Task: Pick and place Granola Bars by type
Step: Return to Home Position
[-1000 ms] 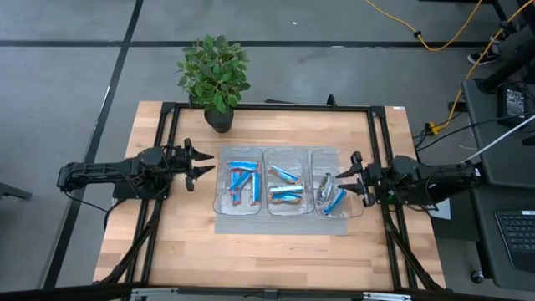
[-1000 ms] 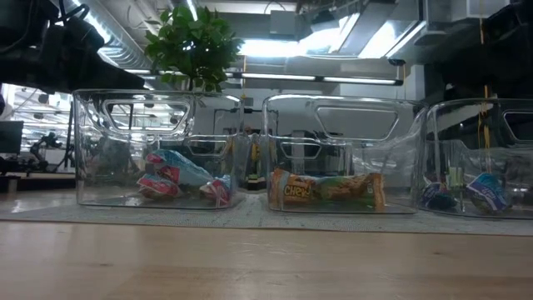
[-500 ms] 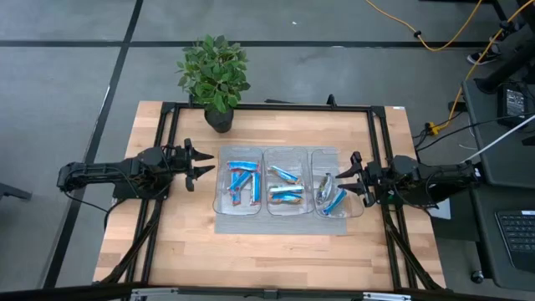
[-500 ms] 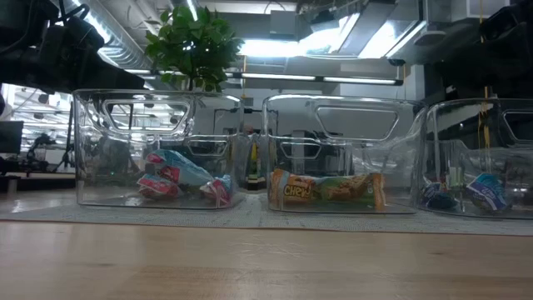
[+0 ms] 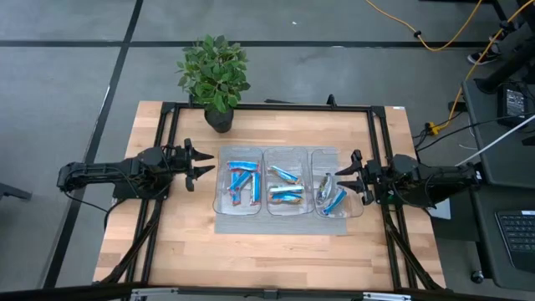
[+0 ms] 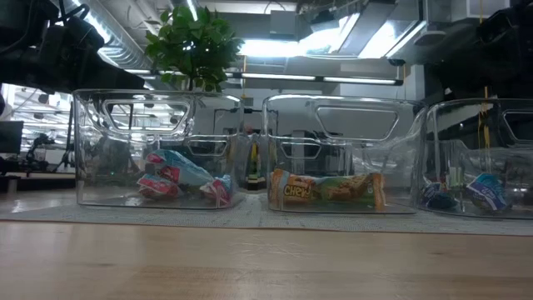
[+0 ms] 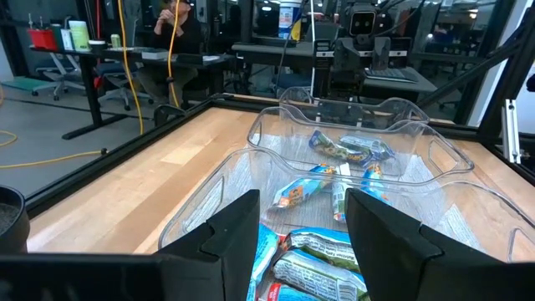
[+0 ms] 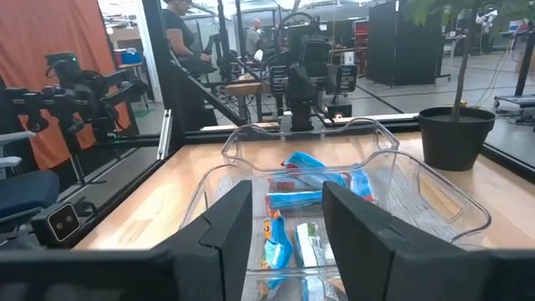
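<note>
Three clear bins stand in a row on a grey mat at the table's middle. The left bin holds blue bars with red ends. The middle bin holds brown-orange and green bars. The right bin holds silver-blue bars. My left gripper hovers open just left of the left bin, its fingers pointing along the row. My right gripper hovers open at the right bin's right wall, its fingers pointing back along the row. Neither holds anything.
A potted plant stands at the table's far edge, left of centre. Bare wooden tabletop lies near the mat and beyond it. A dark frame rail runs along the far edge. A person sits at a desk beyond the table.
</note>
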